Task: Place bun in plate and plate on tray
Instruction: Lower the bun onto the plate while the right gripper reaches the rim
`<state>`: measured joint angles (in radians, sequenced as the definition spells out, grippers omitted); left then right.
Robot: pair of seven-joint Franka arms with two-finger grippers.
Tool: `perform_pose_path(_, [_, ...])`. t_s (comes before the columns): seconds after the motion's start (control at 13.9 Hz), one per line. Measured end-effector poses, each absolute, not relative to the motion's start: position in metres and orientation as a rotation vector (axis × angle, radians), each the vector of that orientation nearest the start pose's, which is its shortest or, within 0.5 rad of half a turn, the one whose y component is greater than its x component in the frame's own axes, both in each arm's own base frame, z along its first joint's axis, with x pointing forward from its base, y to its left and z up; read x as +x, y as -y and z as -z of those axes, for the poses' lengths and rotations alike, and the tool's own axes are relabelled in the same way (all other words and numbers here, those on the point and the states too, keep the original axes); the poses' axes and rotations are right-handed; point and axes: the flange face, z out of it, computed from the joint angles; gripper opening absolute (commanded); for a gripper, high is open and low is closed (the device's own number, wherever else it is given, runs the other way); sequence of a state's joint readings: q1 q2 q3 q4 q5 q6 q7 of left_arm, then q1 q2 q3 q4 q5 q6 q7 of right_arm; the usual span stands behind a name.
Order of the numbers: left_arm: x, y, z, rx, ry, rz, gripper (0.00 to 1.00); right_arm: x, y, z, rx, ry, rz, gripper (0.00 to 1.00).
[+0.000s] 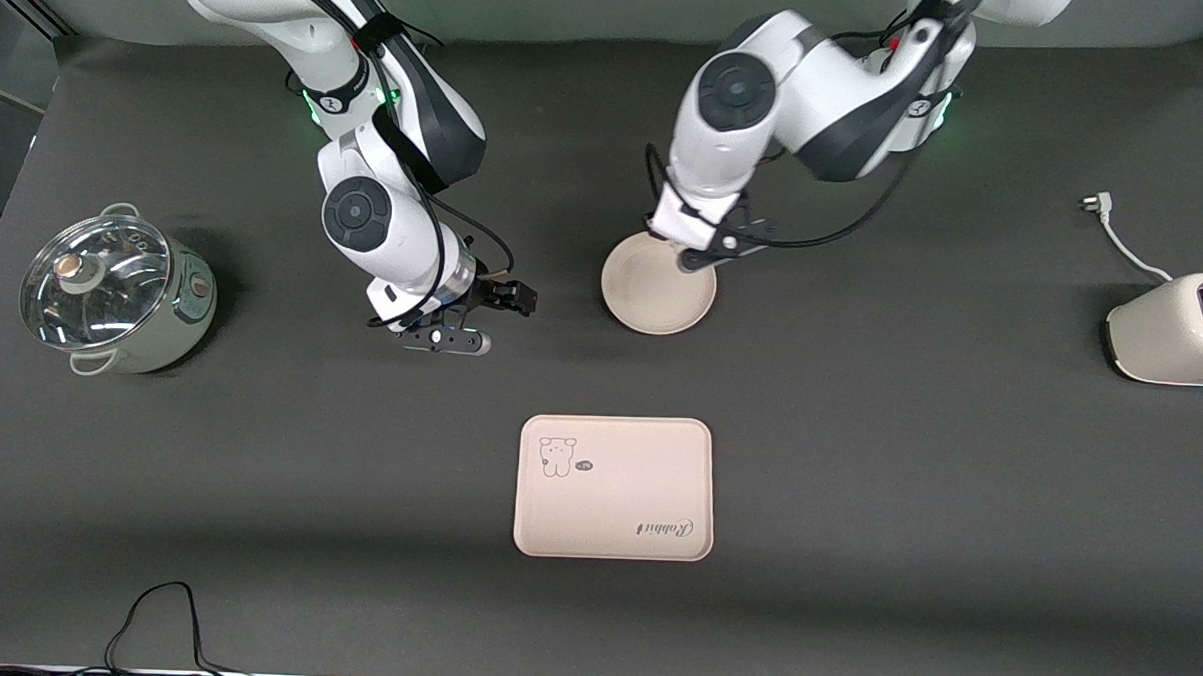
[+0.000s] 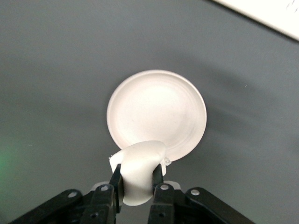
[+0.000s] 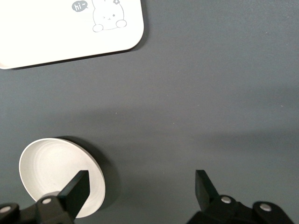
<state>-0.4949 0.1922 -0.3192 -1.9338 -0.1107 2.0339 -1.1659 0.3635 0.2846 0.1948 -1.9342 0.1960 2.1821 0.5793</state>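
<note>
In the left wrist view the white bun point(image 2: 140, 156) is squeezed between the fingers of my left gripper point(image 2: 137, 171), which is shut on it. The bun hangs over the rim of the round cream plate point(image 2: 156, 109). From the front, my left gripper point(image 1: 692, 256) is over the plate's point(image 1: 655, 302) edge that lies farther from the front camera, and the arm hides the bun. The tray point(image 1: 616, 494) with the bear drawing lies nearer to the front camera than the plate. My right gripper point(image 1: 482, 319) waits open and holding nothing, beside the plate point(image 3: 46, 168) toward the right arm's end; its wrist view also shows the tray point(image 3: 56, 37).
A pot with a glass lid point(image 1: 113, 291) stands at the right arm's end of the table. A cream toaster point(image 1: 1177, 328) with its cord and plug point(image 1: 1116, 231) is at the left arm's end. A black cable point(image 1: 161, 618) loops near the table's front edge.
</note>
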Motion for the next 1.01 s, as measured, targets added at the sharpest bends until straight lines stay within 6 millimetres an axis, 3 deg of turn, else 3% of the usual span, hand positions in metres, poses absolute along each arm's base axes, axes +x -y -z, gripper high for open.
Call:
perform_pose_path(0.51, [0.399, 0.443, -0.252, -3.075, 0.671, -0.285, 0.29, 0.519, -0.325, -0.337, -2.960, -0.219, -0.207, 1.00])
perform_pose_path(0.58, [0.398, 0.443, -0.238, -3.076, 0.678, -0.274, 0.34, 0.520, -0.325, -0.335, -2.959, -0.221, -0.203, 1.00])
perform_pose_path(0.72, [0.397, 0.443, -0.222, -3.074, 0.684, -0.277, 0.99, 0.523, -0.327, -0.324, -2.953, -0.227, -0.190, 1.00])
perform_pose_path(1.01, [0.397, 0.444, -0.219, -3.064, 0.716, -0.278, 1.00, 0.518, -0.346, -0.293, -2.947, -0.198, -0.186, 1.00])
